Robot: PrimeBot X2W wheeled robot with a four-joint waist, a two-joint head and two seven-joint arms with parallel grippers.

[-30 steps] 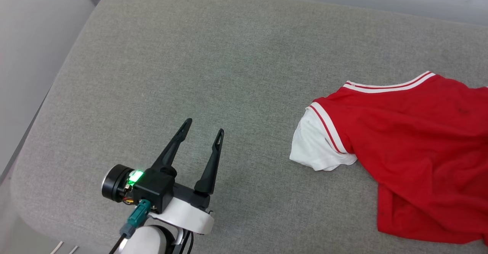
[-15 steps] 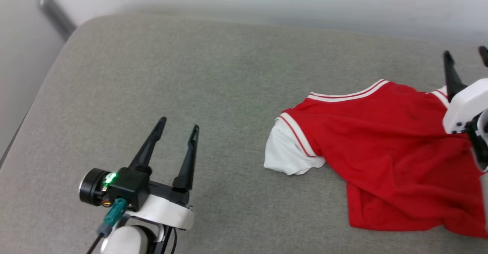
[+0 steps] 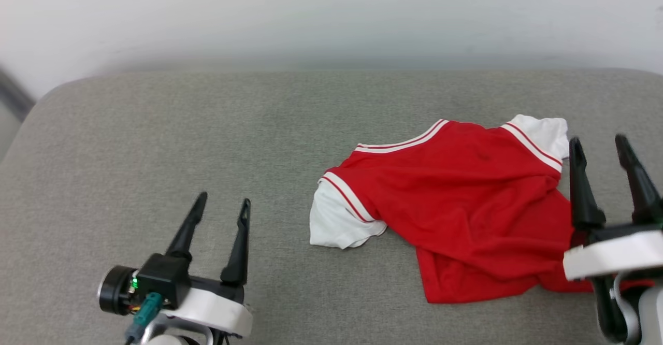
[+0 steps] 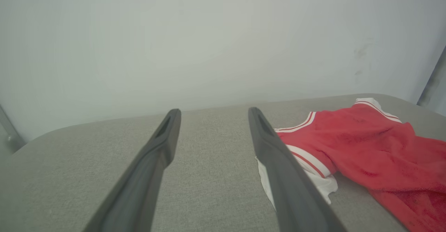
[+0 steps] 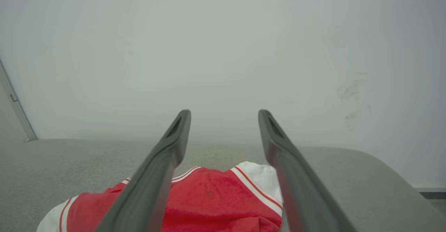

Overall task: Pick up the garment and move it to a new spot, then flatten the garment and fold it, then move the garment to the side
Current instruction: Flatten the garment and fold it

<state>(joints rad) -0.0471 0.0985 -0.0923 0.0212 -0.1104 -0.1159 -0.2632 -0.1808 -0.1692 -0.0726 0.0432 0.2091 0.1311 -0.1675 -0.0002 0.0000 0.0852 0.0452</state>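
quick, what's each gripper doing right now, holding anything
left gripper: open, holding nothing, over the grey cushion
right gripper: open, holding nothing, at the right edge of the red shirt

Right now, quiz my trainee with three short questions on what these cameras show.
1. True or false: the left end effector grips the red jersey T-shirt.
2. The T-shirt lies on: A) a grey fabric cushion; B) a wooden table; C) a metal tray.
3. Fill in: its short sleeves are ___.

Key: 1 false, it is open and apart from the T-shirt; 2 A; 3 white.
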